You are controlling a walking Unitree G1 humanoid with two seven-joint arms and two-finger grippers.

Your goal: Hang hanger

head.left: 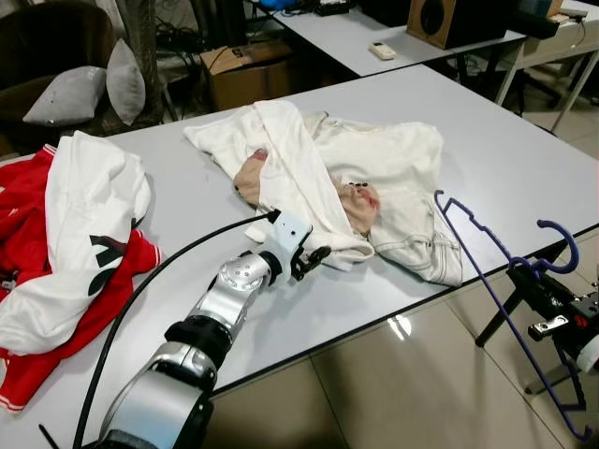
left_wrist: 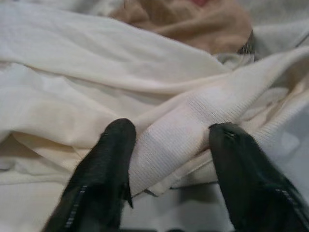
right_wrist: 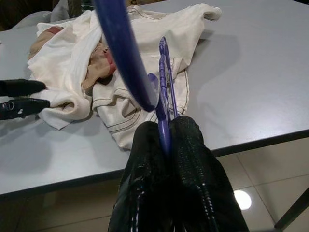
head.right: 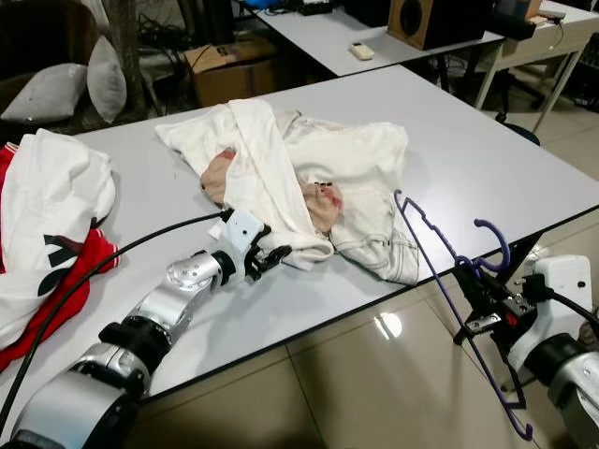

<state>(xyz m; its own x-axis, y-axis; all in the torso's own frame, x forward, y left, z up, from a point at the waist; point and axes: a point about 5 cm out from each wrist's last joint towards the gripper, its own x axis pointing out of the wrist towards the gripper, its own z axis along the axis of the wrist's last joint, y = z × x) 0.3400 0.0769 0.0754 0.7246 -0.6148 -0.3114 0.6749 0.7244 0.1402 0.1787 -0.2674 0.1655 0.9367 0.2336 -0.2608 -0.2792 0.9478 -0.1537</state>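
Observation:
A purple hanger is held in the air at the table's front right edge, its hook curling upward. My right gripper is shut on the hanger's neck beside the table, over the floor. A crumpled cream garment with a pinkish lining lies in the middle of the grey table. My left gripper hovers just above the table at the garment's near hem. Its fingers are open, with a fold of cream cloth lying between the fingertips.
A red and white garment is piled at the table's left end. Behind stand a cardboard box, grey pillows and a second table with a remote and speaker. Tiled floor lies below the front edge.

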